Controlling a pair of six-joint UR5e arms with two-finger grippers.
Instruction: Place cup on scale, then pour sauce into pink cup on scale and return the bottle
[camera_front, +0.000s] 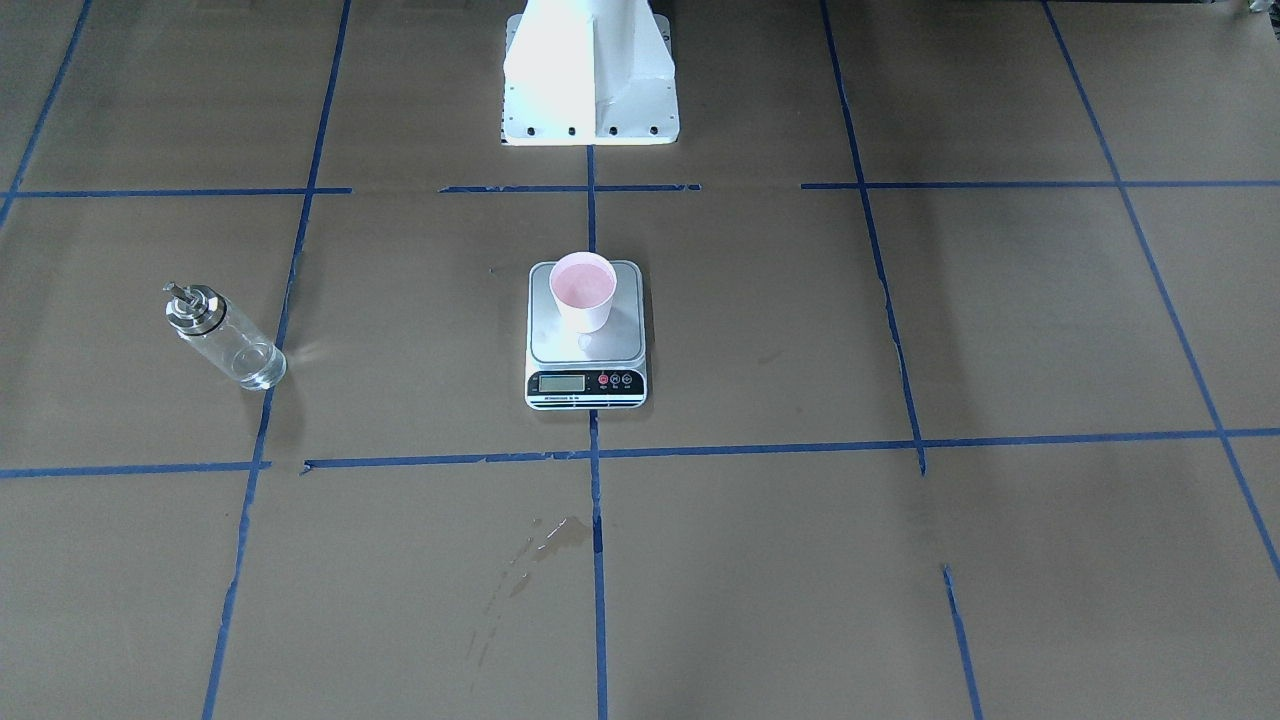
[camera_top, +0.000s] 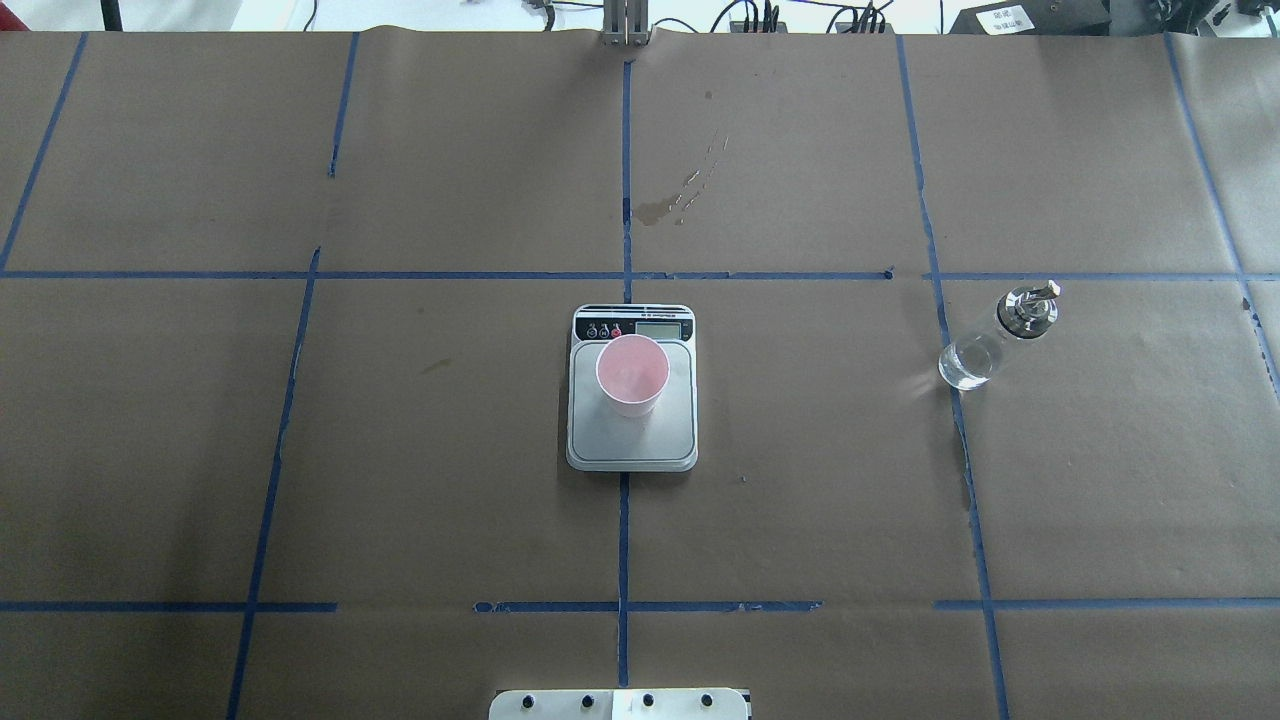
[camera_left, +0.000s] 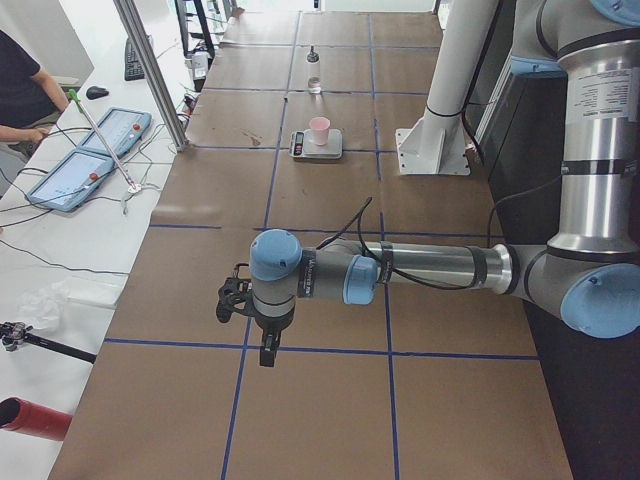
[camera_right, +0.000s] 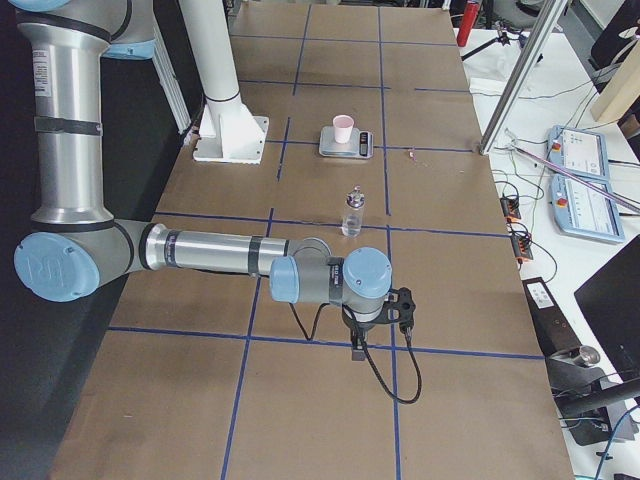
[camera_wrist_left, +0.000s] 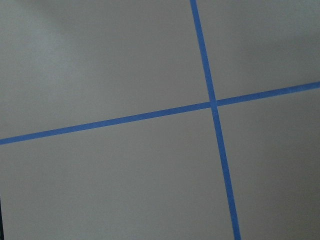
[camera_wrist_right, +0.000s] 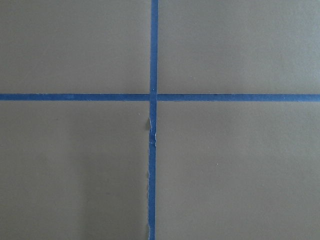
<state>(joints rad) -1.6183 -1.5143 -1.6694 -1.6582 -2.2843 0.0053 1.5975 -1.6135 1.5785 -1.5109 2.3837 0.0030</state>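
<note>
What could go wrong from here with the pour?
The bottle is slim clear glass, standing free: an off-centre grasp might tip it. Its thin spout must hit the narrow cup; a miss would likely wet the scale platform or buttons. The stain on the paper suggests spills happen here.

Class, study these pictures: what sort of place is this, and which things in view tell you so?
Probably a robotics lab, not a kitchen: a paper-covered table gridded with blue tape, a robot's left arm and right arm reaching over it, and control tablets on a side bench.
</note>
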